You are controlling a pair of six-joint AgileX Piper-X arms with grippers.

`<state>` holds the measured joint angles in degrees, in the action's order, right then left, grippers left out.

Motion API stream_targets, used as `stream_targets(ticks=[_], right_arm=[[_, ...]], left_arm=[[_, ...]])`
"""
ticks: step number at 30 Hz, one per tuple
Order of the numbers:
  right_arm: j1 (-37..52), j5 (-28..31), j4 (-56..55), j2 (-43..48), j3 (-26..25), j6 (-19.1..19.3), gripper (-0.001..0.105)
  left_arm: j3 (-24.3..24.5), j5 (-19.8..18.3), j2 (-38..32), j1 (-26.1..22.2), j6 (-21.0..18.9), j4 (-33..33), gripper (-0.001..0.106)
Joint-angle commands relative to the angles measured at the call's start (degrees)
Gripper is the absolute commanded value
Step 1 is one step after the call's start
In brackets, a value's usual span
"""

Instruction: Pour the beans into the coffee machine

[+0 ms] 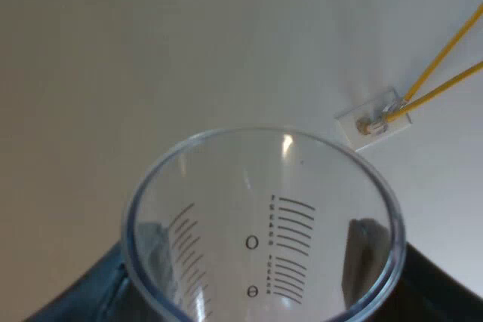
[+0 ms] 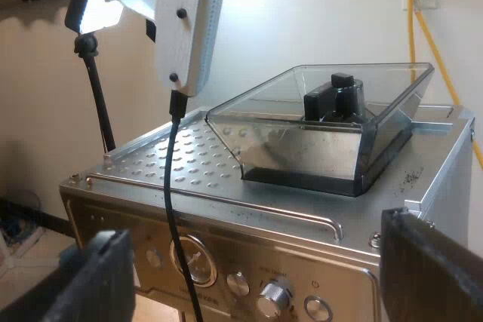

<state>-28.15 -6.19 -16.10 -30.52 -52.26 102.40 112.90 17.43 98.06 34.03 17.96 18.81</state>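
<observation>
Grips the measuring glass point(image 1: 256, 209) in the left tool point(image 1: 260, 250), one dark finger point(image 1: 441, 299) pressed to each side of the clear wall. Carries the left arm's white wrist housing point(image 2: 185, 24) raised and tilted, as seen from the right wrist. Holds the right tool point(image 2: 260, 273) spread wide, black fingers point(image 2: 94, 280) well apart and roughly level.

Air above the bean hopper point(image 2: 324, 122) is free; a black knob point(image 2: 336, 96) stands inside it; the left arm point(image 2: 185, 20), holding the measuring glass point(image 1: 260, 209), hangs over the espresso machine's perforated top point(image 2: 173, 156) beside it; yellow cables point(image 2: 411, 35) cross the far wall.
</observation>
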Motion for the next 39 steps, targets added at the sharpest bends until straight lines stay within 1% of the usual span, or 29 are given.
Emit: stream_targets(ticks=[1,2,3,4,6,7,8,9,10,11,12,14,15,16,17,18,19,21,23,24,25,27,28,29,30,33,39], right_arm=[[-0.13,-0.06,0.86,0.24,-0.60,0.10,0.069],[-0.13,-0.06,0.86,0.24,-0.60,0.10,0.069],[-0.13,-0.06,0.86,0.24,-0.60,0.10,0.069],[-0.13,-0.06,0.86,0.24,-0.60,0.10,0.069],[-0.13,-0.06,0.86,0.24,-0.60,0.10,0.069],[-0.13,-0.06,0.86,0.24,-0.60,0.10,0.069],[-0.13,-0.06,0.86,0.24,-0.60,0.10,0.069],[-0.13,-0.06,0.86,0.24,-0.60,0.10,0.069],[-0.13,-0.06,0.86,0.24,-0.60,0.10,0.069],[-0.13,-0.06,0.86,0.24,-0.60,0.10,0.069],[-0.13,-0.06,0.86,0.24,-0.60,0.10,0.069],[-0.13,-0.06,0.86,0.24,-0.60,0.10,0.069],[-0.13,-0.06,0.86,0.24,-0.60,0.10,0.069],[-0.13,-0.06,0.86,0.24,-0.60,0.10,0.069],[-0.13,-0.06,0.86,0.24,-0.60,0.10,0.069],[-0.13,-0.06,0.86,0.24,-0.60,0.10,0.069],[-0.13,-0.06,0.86,0.24,-0.60,0.10,0.069],[-0.13,-0.06,0.86,0.24,-0.60,0.10,0.069],[-0.13,-0.06,0.86,0.24,-0.60,0.10,0.069],[-0.13,-0.06,0.86,0.24,-0.60,0.10,0.069],[-0.13,-0.06,0.86,0.24,-0.60,0.10,0.069],[-0.13,-0.06,0.86,0.24,-0.60,0.10,0.069],[-0.13,-0.06,0.86,0.24,-0.60,0.10,0.069],[-0.13,-0.06,0.86,0.24,-0.60,0.10,0.069],[-0.13,-0.06,0.86,0.24,-0.60,0.10,0.069],[-0.13,-0.06,0.86,0.24,-0.60,0.10,0.069],[-0.13,-0.18,0.86,0.24,-0.60,0.10,0.069]], left_arm=[[0.30,-0.10,-0.83,0.26,-0.16,-0.14,0.028],[0.30,-0.10,-0.83,0.26,-0.27,0.37,0.028],[0.30,-0.10,-0.83,0.26,-2.41,0.64,0.028],[0.30,-0.10,-0.83,0.26,-3.28,0.63,0.028],[0.30,-0.10,-0.83,0.26,-7.62,0.63,0.028],[0.30,-0.10,-0.83,0.26,-7.91,0.63,0.028],[0.30,-0.10,-0.95,0.26,-10.84,0.63,0.028],[0.30,-0.10,-0.96,0.26,-14.74,0.63,0.028],[0.30,-0.10,-0.96,0.26,-16.44,0.63,0.028],[0.30,-0.10,-1.17,0.26,-23.02,0.63,0.028],[0.30,0.26,-1.15,0.26,-28.01,0.63,0.028],[0.30,2.19,-1.32,0.26,-35.72,0.63,0.028],[0.30,3.89,-1.42,0.26,-39.74,0.63,0.028],[0.30,4.71,-1.45,0.26,-40.85,0.63,0.028],[0.30,6.53,-1.59,0.26,-44.14,0.63,0.028],[0.30,8.39,-1.66,0.26,-46.59,0.63,0.028],[0.30,9.07,-1.70,0.26,-47.38,0.63,0.028],[0.30,12.24,-1.92,0.26,-52.15,0.63,0.028],[0.30,15.07,-1.88,0.26,-55.91,0.78,0.028],[0.30,16.58,-1.88,0.26,-56.79,1.45,0.028],[0.30,16.99,-2.04,0.26,-56.79,1.94,0.028],[0.30,17.15,-2.27,0.26,-56.95,4.63,0.028],[0.30,16.55,-2.64,0.26,-58.04,7.46,0.028],[0.30,14.19,-3.62,0.26,-63.92,13.09,0.028],[0.30,12.80,-4.15,0.26,-67.66,15.49,0.028],[0.30,9.32,-5.92,-0.07,-75.09,20.96,0.028],[0.30,6.62,-9.49,-0.46,-81.82,26.08,0.028]])
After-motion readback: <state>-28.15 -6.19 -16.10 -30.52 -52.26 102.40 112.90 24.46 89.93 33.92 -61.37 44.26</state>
